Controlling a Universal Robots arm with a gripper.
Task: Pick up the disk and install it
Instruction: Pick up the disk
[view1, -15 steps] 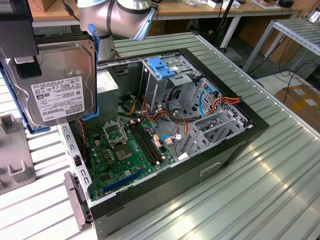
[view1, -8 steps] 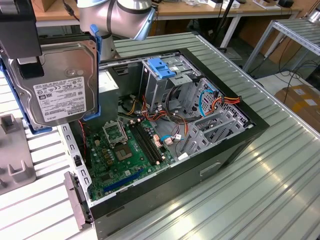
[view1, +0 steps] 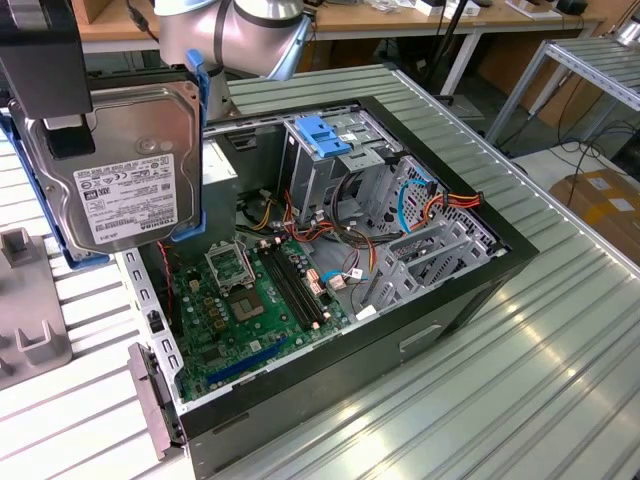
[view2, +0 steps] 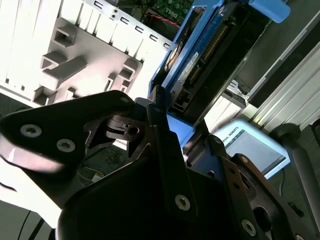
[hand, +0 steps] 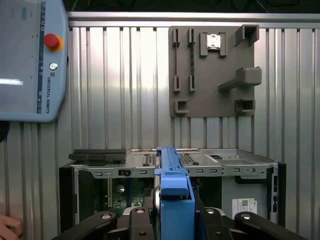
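Observation:
The disk (view1: 125, 165), a grey metal hard drive with a white label and blue carrier rails, hangs in the air at the exterior view's left, beside and above the open computer case (view1: 450, 290). My gripper (view1: 60, 130) is shut on it from above, black fingers clamping its upper edge. In the second wrist view the disk (view2: 210, 55) sticks out between the black fingers (view2: 156, 107). Seen edge-on in the first wrist view, the disk's blue rail (hand: 172, 190) stands between the gripper's linkages, above the case (hand: 225, 160).
Inside the case lie a green motherboard (view1: 250, 300), cables and a tall drive bay with a blue bracket (view1: 325, 130). A grey fixture plate (hand: 212, 70) lies on the ribbed table. A teach pendant (hand: 30, 60) lies nearby, with a person's hand (hand: 7, 227) close to it.

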